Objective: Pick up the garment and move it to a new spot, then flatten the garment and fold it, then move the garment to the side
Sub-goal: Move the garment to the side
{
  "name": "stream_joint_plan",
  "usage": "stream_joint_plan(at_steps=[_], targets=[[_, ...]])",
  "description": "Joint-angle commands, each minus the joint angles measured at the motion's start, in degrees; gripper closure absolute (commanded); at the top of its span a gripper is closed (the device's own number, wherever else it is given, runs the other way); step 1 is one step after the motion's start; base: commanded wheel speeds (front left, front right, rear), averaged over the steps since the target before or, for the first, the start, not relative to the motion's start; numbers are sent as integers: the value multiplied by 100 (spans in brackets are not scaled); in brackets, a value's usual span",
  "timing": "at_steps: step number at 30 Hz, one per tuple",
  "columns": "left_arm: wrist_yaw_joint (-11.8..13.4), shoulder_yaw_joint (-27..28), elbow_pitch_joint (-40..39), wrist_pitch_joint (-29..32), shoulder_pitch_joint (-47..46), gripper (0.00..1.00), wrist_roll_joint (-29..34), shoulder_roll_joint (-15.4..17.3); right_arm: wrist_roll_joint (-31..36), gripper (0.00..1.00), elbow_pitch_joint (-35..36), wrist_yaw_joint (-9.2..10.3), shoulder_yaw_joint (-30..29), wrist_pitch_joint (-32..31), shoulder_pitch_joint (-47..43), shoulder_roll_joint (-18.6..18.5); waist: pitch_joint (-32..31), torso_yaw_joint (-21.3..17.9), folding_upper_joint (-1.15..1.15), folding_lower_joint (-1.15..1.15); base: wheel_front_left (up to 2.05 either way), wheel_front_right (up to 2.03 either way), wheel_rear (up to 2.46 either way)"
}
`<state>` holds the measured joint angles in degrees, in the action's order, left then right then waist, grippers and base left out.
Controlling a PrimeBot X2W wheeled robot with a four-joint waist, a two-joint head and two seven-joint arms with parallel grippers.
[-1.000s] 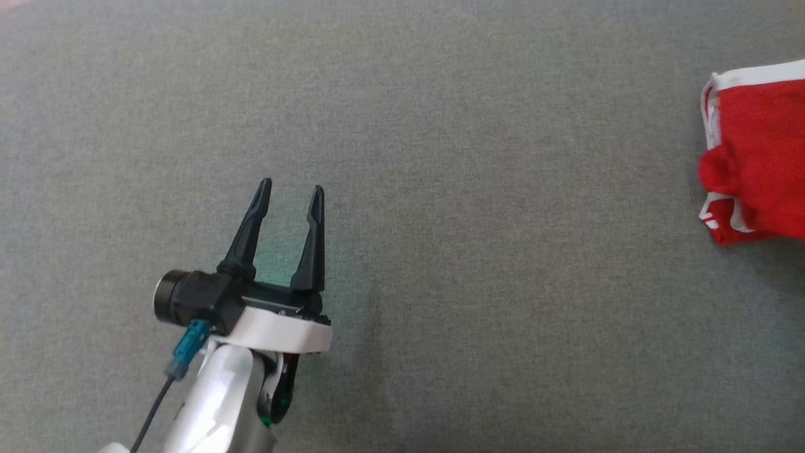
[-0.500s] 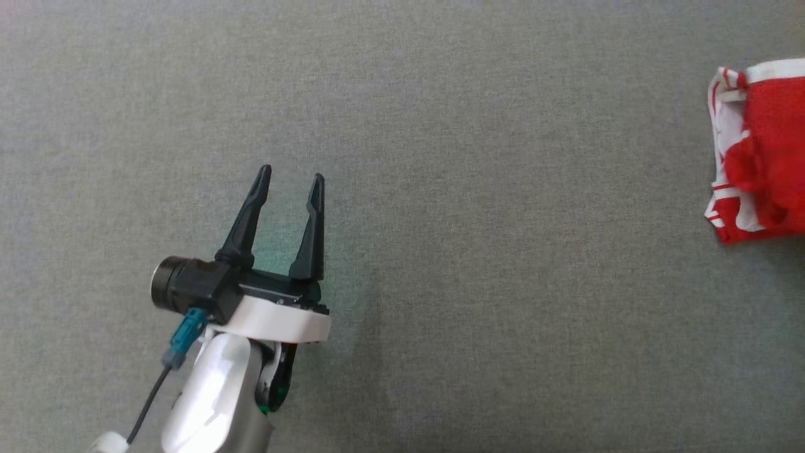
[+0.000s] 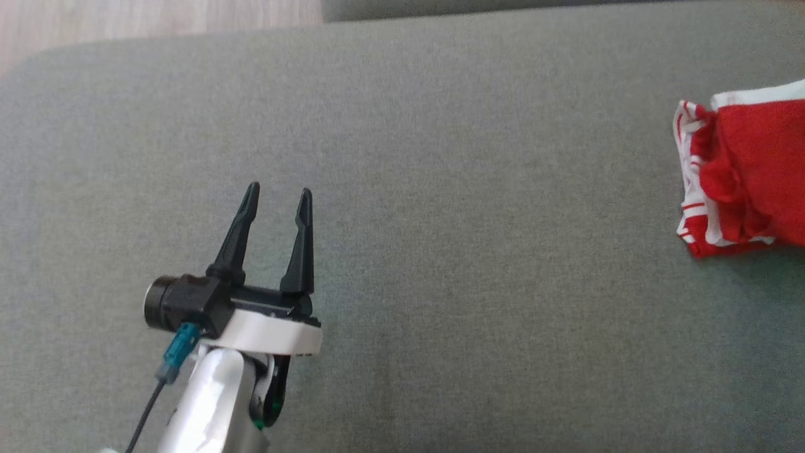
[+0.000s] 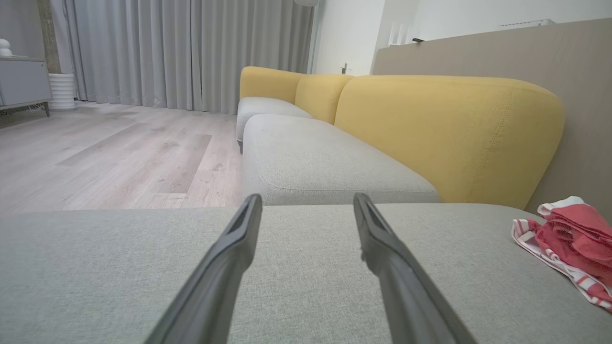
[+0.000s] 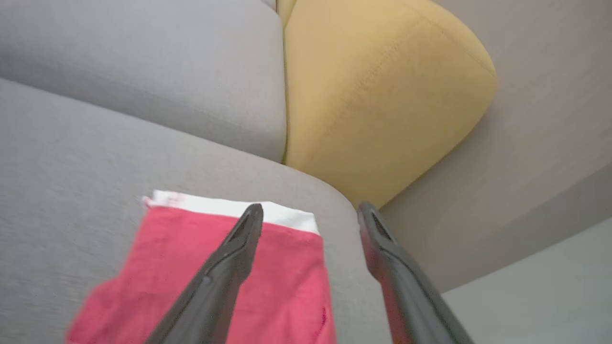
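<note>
Over on the left, a strip of wooden floor (image 3: pixel 157 19) shows past the rounded corner of the grey sofa cushion (image 3: pixel 471 251). Just inside that corner hangs the left gripper (image 3: pixel 278 190), fingers spread wide, nothing between them and nothing within reach. It looks idle.

Moving across, the middle of the cushion is plain grey fabric.

Now the far right: here's the garment (image 3: pixel 748 170), red with a white band along its top edge, lying on the cushion close to its right end, near the yellow backrest (image 4: pixel 449 129). It sits as a compact bundle. The top face looks fairly flat, but the left edge is bunched, with a red-and-white striped layer poking out underneath.

Above it is the right gripper (image 5: pixel 311 207), seen in the right wrist view: jaws apart, no cloth pinched between them, the garment lying beneath and behind the fingers.

So where does that leave us? Judging by the layout, the fold looks done and the bundle seems parked at the side. That may not be the last step. Anything left is probably tidying that ruffled edge and drawing the arm clear.
</note>
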<state>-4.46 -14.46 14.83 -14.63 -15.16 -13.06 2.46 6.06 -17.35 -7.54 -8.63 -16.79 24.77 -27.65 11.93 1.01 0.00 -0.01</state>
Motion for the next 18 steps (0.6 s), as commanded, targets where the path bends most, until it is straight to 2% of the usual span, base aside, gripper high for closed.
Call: stream_joint_plan(at_steps=[1, 6, 11, 14, 18], targets=[[55, 221, -189, -37, -34, 0, -29, 42, 6, 0, 299, 5, 44, 103, -154, 40, -207, 19, 0, 1, 0, 0, 0], [122, 288, -179, -37, 172, 0, 32, 42, -51, 0, 1003, 5, -6, 548, -357, 1039, -614, 49, 0, 1, 0, 0, 0], [169, 331, -222, -37, 327, 0, 7, 42, -316, 0, 1447, 5, 228, 1213, -667, 2042, -895, 94, 0, 1, 0, 0, 0], [186, 349, -211, -37, 436, 0, -10, 42, -606, 0, 1474, 5, 501, 1624, -981, 2327, -1026, 117, 0, 1, 0, 0, 0], [202, 348, -236, -37, 595, 0, -70, 42, -1045, 0, 1251, 5, 735, 2158, -1426, 2462, -1182, 170, 0, 1, 0, 0, 0]])
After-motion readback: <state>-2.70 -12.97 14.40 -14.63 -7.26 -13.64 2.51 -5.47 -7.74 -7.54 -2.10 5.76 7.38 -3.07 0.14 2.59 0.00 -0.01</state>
